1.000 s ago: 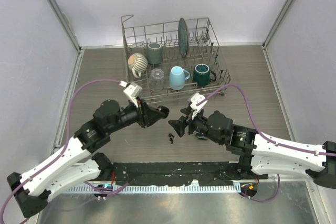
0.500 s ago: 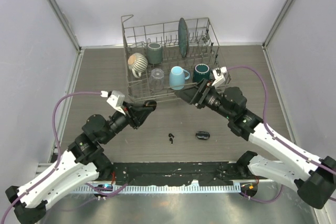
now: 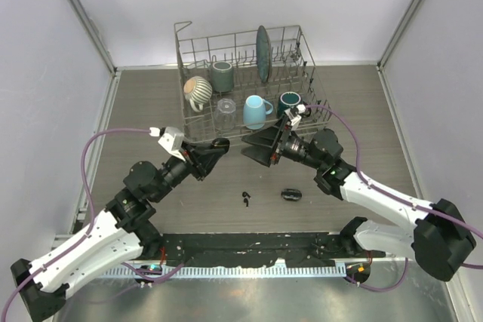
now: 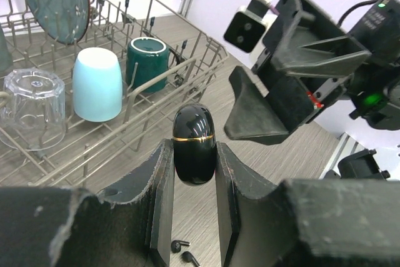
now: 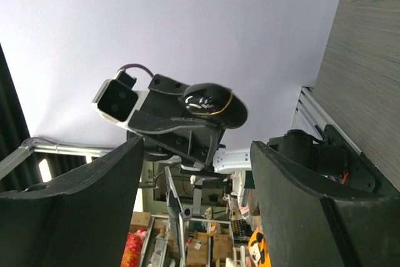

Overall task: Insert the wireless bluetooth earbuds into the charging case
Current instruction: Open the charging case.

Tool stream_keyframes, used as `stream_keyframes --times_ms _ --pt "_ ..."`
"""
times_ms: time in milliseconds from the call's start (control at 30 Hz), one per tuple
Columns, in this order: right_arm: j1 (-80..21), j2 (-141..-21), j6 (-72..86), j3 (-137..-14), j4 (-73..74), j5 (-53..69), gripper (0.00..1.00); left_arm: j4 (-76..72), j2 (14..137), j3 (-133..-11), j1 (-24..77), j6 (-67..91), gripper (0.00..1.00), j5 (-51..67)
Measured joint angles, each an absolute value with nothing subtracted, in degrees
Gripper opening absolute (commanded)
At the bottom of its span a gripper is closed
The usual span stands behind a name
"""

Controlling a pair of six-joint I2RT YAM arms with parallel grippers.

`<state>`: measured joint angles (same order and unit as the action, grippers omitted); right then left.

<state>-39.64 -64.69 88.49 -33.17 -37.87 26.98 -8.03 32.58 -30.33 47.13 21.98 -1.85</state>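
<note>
Pinching the charging case [image 4: 194, 145] aloft, left hand [image 4: 194, 154] faces the spread right hand [image 3: 256, 150] nearby, earbuds [image 3: 246, 200] lying loose on the tabletop [image 3: 151, 103] below; looks like the case-opening step, next move needs the lid levered up.

A robotics lab: white panel walls [image 3: 53, 73] enclose the table [image 3: 151, 103].

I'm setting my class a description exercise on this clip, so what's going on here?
The left gripper is shut on a small black oval case, holding it up above the table. The right gripper is open and faces that case from close by, without touching it. Two tiny black earbuds lie loose on the table below, with a second black case a little apart from them.
</note>
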Motion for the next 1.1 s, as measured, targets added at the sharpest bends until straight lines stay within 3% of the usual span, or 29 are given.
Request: stream_keyframes --times_ms 600,1100 --pt "-40.1 -61.7 88.0 -35.2 -28.7 24.1 0.75 -20.3 33.7 -26.5 47.1 18.9 0.00 5.6" --pt "-42.7 -65.3 93.1 -38.2 -29.6 22.7 0.75 -23.9 34.6 -26.4 47.1 16.2 0.00 7.3"
